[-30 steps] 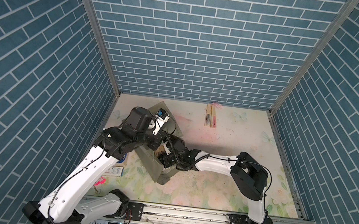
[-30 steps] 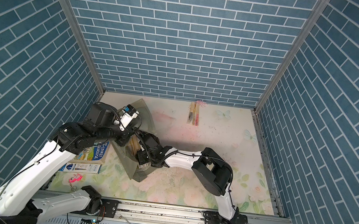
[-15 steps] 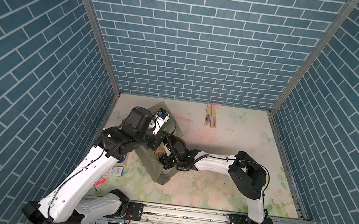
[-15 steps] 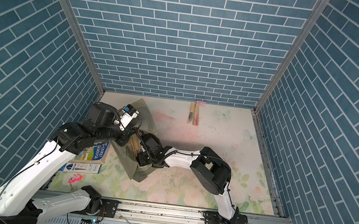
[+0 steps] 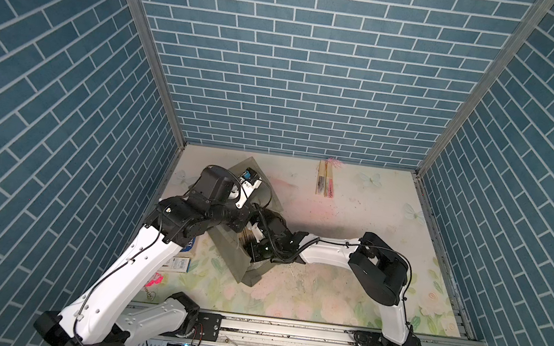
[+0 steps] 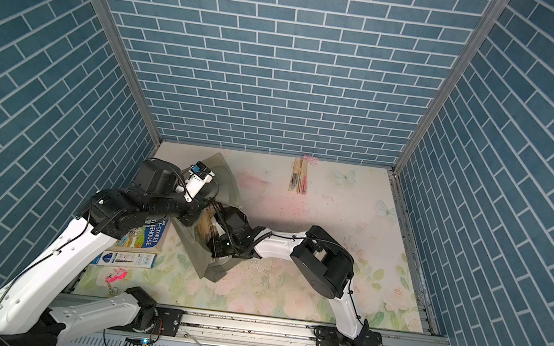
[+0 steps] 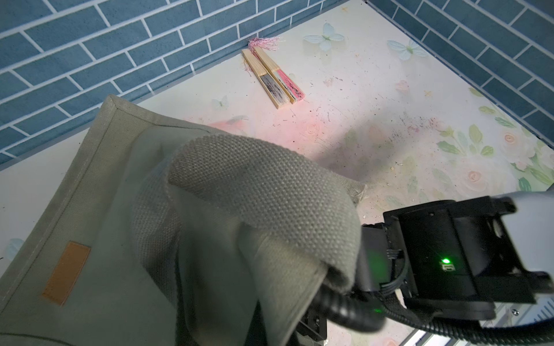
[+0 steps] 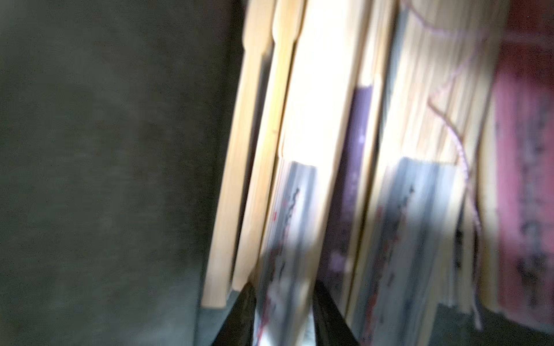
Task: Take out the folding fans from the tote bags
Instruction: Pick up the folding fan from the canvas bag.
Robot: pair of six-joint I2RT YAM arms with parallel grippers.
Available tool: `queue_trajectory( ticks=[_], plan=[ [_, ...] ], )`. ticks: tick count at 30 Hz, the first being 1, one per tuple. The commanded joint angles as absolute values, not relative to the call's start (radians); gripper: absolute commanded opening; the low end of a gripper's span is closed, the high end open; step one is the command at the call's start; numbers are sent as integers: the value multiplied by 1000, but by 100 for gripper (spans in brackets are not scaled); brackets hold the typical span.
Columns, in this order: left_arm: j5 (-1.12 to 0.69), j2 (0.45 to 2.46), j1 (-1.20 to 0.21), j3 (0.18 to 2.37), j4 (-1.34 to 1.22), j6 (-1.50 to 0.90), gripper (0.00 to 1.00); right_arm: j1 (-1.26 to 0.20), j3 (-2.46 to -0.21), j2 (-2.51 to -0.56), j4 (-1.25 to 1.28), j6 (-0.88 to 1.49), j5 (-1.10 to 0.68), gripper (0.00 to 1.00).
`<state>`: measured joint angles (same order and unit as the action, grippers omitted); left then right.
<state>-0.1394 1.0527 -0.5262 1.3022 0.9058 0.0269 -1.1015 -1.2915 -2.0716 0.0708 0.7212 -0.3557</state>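
The grey-green tote bag (image 5: 239, 261) (image 6: 207, 262) lies at the table's left with its mouth lifted. My left gripper (image 5: 240, 220) is shut on its top edge; in the left wrist view bag fabric (image 7: 263, 185) hides the jaws. My right arm's wrist (image 5: 272, 243) reaches into the bag's mouth. Inside stand several folding fans (image 8: 326, 113) with bamboo sticks. My right gripper (image 8: 283, 290) is part open round one grey, black-speckled fan (image 8: 287, 233), a finger on either side. Two more fans (image 5: 325, 183) (image 7: 274, 78) lie on the table by the back wall.
A blue printed book (image 6: 145, 235), a white and blue box (image 6: 125, 258) and a pink keychain (image 6: 116, 274) lie at the left, partly under my left arm. Brick walls close three sides. A metal rail (image 5: 285, 329) runs along the front.
My right gripper has narrowed a little round the fan inside the bag, and has moved slightly down and toward the front. The left arm holds the bag still.
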Motion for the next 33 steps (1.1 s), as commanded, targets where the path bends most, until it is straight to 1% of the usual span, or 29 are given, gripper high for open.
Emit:
queue_trajectory(
  ticks=[1, 5, 7, 12, 14, 17, 21, 25, 33],
  plan=[
    [-176, 1034, -532, 1298, 890, 39, 0, -1091, -1303, -2104, 14, 772, -356, 35],
    [-175, 1032, -532, 1297, 892, 40, 0, -1091, -1286, -2092, 12, 773, -369, 35],
    [-170, 1031, -533, 1298, 895, 41, 0, -1083, -1270, -2073, 31, 778, -395, 32],
    [-169, 1025, -532, 1290, 890, 40, 0, -1078, -1234, -2029, 71, 778, -416, 23],
    [-169, 1026, -532, 1287, 888, 41, 0, -1078, -1233, -2034, 72, 775, -423, 18],
    [-169, 1028, -531, 1289, 890, 41, 0, -1078, -1233, -2041, 74, 778, -446, 13],
    [-165, 1022, -532, 1286, 890, 40, 0, -1078, -1211, -2014, 79, 768, -430, 12],
    [-164, 1023, -532, 1284, 888, 40, 0, -1078, -1206, -1971, 19, 722, -398, 9],
    [-165, 1022, -532, 1279, 884, 39, 0, -1078, -1156, -1891, -26, 663, -337, 9]
  ],
)
